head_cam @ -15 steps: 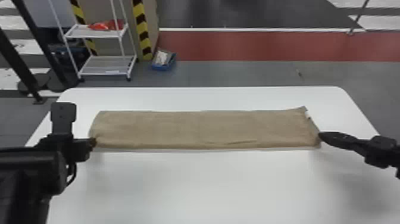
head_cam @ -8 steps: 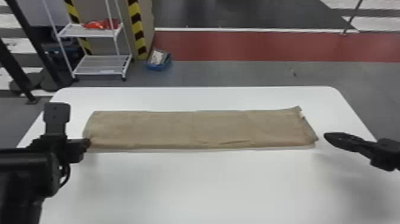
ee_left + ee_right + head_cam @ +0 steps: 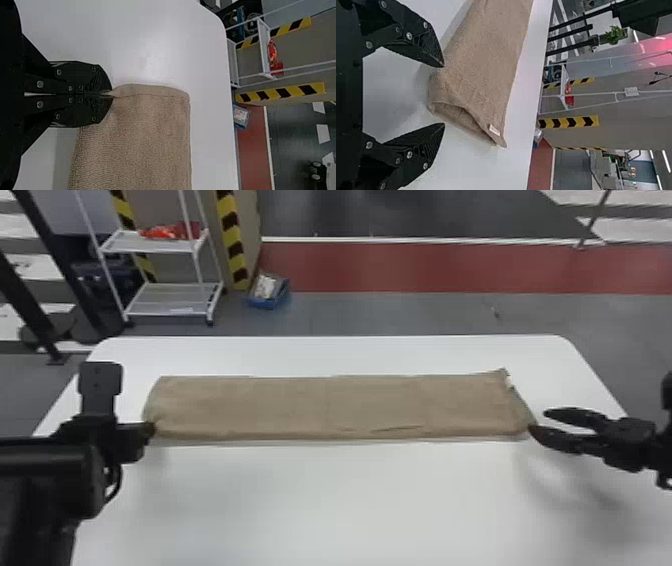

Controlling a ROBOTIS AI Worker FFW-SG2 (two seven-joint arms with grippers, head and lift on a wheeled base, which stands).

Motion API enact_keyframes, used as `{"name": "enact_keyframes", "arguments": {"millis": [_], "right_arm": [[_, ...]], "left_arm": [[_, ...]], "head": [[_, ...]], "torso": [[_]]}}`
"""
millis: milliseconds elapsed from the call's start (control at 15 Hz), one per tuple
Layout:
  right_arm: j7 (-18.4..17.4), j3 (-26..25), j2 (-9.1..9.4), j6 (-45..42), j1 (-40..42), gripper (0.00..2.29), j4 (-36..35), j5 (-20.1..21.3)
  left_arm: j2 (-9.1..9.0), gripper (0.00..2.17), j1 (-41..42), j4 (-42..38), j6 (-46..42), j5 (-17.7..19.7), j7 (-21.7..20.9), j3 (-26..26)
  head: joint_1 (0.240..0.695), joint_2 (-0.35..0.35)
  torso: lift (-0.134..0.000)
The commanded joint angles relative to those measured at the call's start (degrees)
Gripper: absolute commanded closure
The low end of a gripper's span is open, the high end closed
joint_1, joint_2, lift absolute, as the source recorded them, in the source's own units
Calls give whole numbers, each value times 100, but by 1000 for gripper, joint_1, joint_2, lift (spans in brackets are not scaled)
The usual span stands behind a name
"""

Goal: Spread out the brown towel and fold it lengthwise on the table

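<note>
While left end effector (image 3: 149, 429) pinches brown towel (image 3: 330, 405) | right end effector (image 3: 538, 421) gapes

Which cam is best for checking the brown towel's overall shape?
Head view: the brown towel shows end to end, a long strip across the table. Left wrist view: its left end, edge pinched in the left gripper. Right wrist view: its right end, layers parted, white tag visible.

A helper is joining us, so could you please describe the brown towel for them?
Find the white table. Across it, between the left gripper and the right gripper, lies the long, folded brown towel. Unlike the black grippers, it is cloth, with a small white label at its right end.
</note>
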Motion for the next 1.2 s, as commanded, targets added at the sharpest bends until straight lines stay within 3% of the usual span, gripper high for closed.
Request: {"name": "enact_keyframes", "arguments": {"millis": [0,133,267,400,1133], "right_arm": [[-17,38,15,23,-65,518,22,43],[-8,144,15,111,-91,664,31,61],[36,188,15,199,-109,1106,31,61],[159,161,15,287,-109,1237,31,34],[407,-401,-11,427,322,1291,-391,-308]], "left_arm": [[-6,1561,11,2,6,0,-2,-5],[2,1561,11,10,-12,0,-2,-5],[2,1561,11,10,-12,0,7,-5],[2,1561,11,2,-12,0,-2,-5],[29,1561,485,-517,111,-9,-90,109]], "head": [[695,9],[695,13],[695,17],[695,24],[695,2]], "torso": [[-124],[-124],[-124],[-124],[-124]]}}
